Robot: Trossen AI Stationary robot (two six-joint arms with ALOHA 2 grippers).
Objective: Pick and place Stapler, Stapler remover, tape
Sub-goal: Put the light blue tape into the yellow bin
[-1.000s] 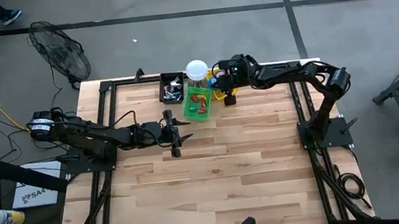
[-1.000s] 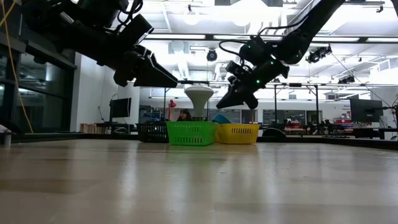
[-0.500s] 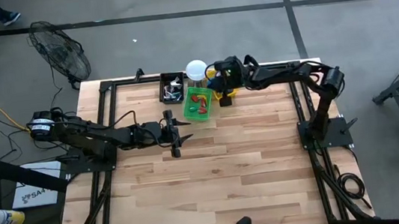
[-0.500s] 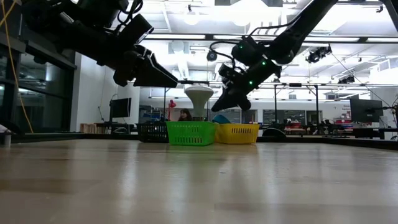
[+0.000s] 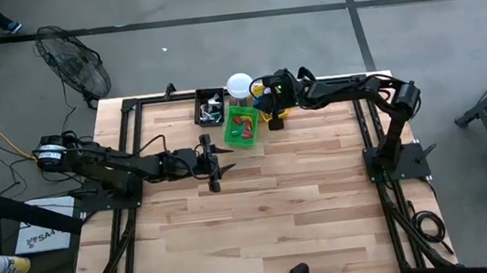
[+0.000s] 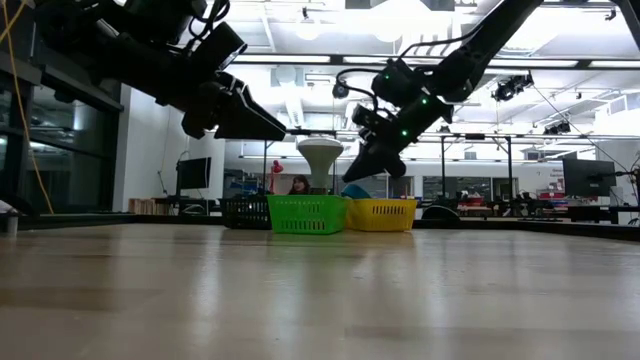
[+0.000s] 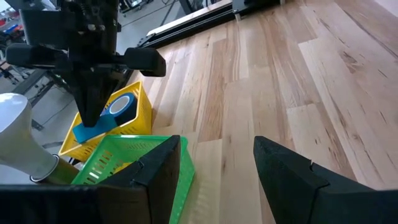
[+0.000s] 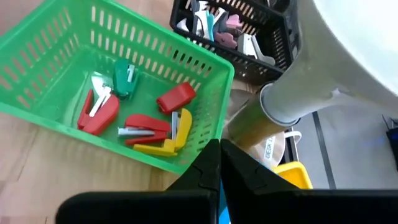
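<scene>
Tape point(image 7: 118, 107) sits in yellow basket point(image 7: 140, 121) under right tool point(image 7: 93, 118).

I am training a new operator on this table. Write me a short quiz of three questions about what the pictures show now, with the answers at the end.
1. Choose one. The staplers lie in a basket. What colour is it? A) green B) yellow C) black
2. True or false: the left pincer is shut on a stapler.
3. Fill the gap: in the left wrist view, the blue tape roll lies in the ___ basket.

Key
1: A.
2: false. It hangs open over the bare wood, holding nothing.
3: yellow. It is the yellow basket.
</scene>
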